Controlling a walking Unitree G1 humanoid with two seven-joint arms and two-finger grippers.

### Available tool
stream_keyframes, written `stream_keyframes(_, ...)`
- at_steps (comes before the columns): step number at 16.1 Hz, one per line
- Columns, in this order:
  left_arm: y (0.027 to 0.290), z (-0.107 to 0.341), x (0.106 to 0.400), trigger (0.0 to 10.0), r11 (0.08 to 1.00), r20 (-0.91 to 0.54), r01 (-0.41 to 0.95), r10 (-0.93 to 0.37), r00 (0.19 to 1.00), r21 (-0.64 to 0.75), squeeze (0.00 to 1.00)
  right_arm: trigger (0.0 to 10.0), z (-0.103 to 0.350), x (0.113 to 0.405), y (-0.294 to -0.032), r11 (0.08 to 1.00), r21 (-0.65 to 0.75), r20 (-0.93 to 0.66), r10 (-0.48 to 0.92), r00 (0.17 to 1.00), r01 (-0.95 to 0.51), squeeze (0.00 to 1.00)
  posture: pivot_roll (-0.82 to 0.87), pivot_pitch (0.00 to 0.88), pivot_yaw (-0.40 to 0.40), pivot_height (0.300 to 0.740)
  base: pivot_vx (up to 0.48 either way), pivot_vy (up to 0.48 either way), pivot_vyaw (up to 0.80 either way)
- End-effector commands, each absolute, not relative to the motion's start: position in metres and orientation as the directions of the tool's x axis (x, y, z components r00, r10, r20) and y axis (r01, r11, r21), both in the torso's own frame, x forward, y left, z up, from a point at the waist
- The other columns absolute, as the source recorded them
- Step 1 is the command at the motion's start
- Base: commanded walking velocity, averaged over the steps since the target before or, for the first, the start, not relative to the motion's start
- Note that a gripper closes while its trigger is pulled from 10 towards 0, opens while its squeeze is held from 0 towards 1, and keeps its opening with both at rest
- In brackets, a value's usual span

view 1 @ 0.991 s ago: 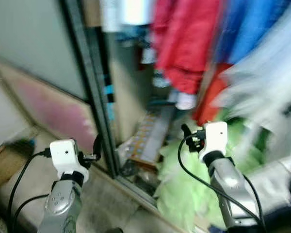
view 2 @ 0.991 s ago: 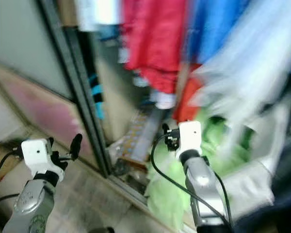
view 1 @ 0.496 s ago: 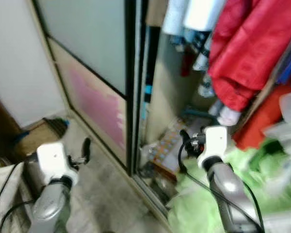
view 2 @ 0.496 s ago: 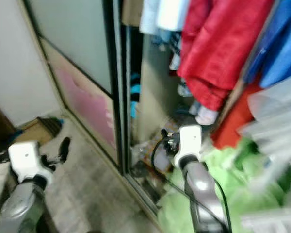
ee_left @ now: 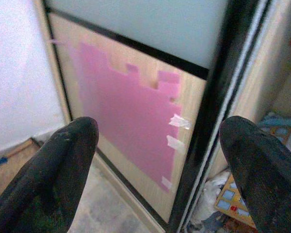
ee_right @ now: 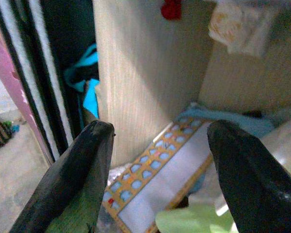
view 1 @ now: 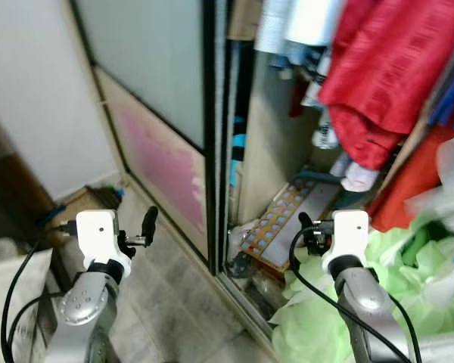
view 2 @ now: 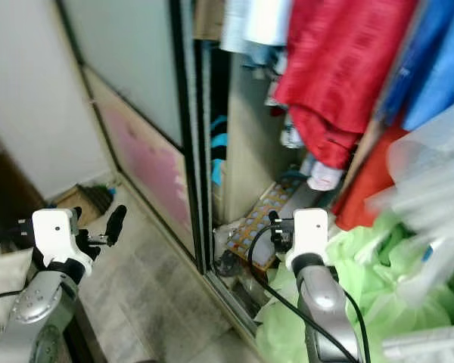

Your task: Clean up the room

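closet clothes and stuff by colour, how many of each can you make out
red: 1, the hanging red jacket
blue: 1, the blue garment hanging beside it
orange-red: 1, the orange-red cloth lower down
light green: 1, the green pile on the closet floor
pink: 1, the pink sheet taped on the sliding door
total: 5
Blurred white items up top can't be counted.

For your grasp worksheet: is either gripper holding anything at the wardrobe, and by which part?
Nothing is held. The left gripper and the right gripper are both open, with nothing between their fingers.
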State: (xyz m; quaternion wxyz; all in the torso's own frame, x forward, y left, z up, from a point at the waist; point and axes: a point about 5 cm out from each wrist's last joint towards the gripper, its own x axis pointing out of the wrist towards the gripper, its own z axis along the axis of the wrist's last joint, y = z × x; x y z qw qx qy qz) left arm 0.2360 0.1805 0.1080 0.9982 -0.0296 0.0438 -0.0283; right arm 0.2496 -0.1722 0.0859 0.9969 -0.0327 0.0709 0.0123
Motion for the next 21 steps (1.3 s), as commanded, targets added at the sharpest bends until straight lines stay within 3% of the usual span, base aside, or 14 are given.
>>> stream_keyframes(1, 0.185, 0.103, 0.233, 10.0, 0.997, -0.115, 0.054, -0.06, 0.991, -0.055, 0.0, 10.0, 0.088, 0.248, -0.173, 0.998, -0.062, -0.132, 0.014, 0.991, -0.022, 0.0, -0.04, 0.0, 0.031, 0.74, 0.0, 0.0, 0.0)
stream_keyframes(5, 0.181, 0.093, 0.219, 10.0, 0.996, -0.154, 0.068, -0.076, 0.985, -0.053, 0.0, 10.0, 0.085, 0.252, -0.186, 0.999, -0.028, -0.145, -0.029, 0.989, 0.025, 0.0, 0.0, 0.0, -0.02, 0.74, 0.0, 0.0, 0.0)
stream_keyframes(7, 0.177, 0.092, 0.219, 10.0, 0.996, -0.15, 0.055, -0.065, 0.987, -0.068, 0.0, 10.0, 0.088, 0.26, -0.175, 0.996, -0.059, -0.134, 0.063, 0.989, -0.072, 0.0, 0.01, 0.0, -0.042, 0.74, 0.0, 0.0, 0.0)
stream_keyframes(11, 0.179, 0.102, 0.22, 10.0, 0.996, -0.116, -0.039, 0.03, 0.993, -0.077, 0.0, 10.0, 0.099, 0.27, -0.176, 0.991, -0.089, -0.094, 0.094, 0.991, -0.103, 0.0, 0.05, 0.0, -0.045, 0.74, 0.0, 0.0, 0.0)
stream_keyframes(16, 0.176, 0.089, 0.2, 10.0, 0.992, -0.184, -0.062, 0.041, 0.982, -0.107, 0.0, 10.0, 0.097, 0.261, -0.182, 0.992, -0.086, -0.113, 0.078, 0.991, -0.088, 0.0, 0.03, 0.0, -0.061, 0.74, 0.0, 0.0, 0.0)
stream_keyframes(21, 0.181, 0.102, 0.214, 10.0, 0.997, -0.135, 0.003, -0.013, 0.991, -0.079, 0.0, 10.0, 0.101, 0.256, -0.172, 0.979, -0.133, -0.104, 0.144, 0.984, -0.157, 0.0, 0.0, 0.0, -0.072, 0.74, 0.0, 0.0, 0.0)
